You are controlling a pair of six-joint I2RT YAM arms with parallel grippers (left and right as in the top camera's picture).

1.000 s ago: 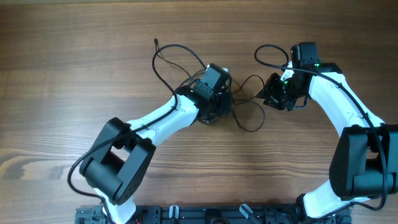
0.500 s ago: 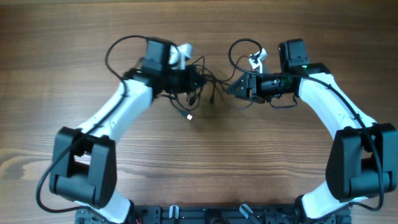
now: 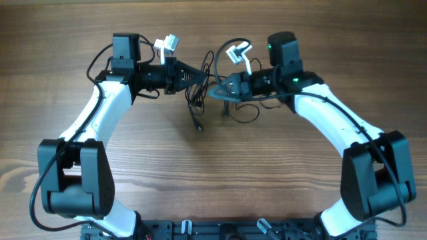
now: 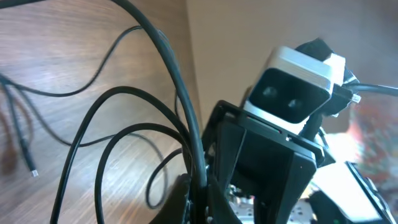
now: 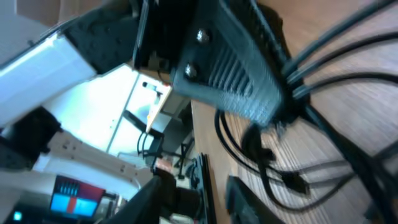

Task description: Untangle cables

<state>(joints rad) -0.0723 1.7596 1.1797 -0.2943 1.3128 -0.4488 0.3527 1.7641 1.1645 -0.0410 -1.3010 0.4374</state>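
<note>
The cables (image 3: 197, 99) form a thin black tangle in the air between my two grippers, over the table's far middle. My left gripper (image 3: 198, 75) points right and is shut on some of them; in the left wrist view the jaws (image 4: 199, 196) pinch several black strands (image 4: 180, 112). One plug end (image 3: 198, 127) dangles below the tangle. A loose loop (image 3: 248, 115) lies on the wood under the right arm. My right gripper (image 3: 219, 91) points left, close to the tangle. Its fingers (image 5: 160, 193) stand apart with nothing between them, and the cables (image 5: 348, 81) run past above.
The wooden table (image 3: 200, 173) runs across the whole overhead view. A black rail (image 3: 220, 230) sits along the front edge between the arm bases. The two grippers are nearly touching, and each wrist view is filled with the other arm.
Both grippers have moved left and towards the far edge. The left gripper has shut on the cables and drawn the tangle along with it. The right gripper has closed in on the left one.
</note>
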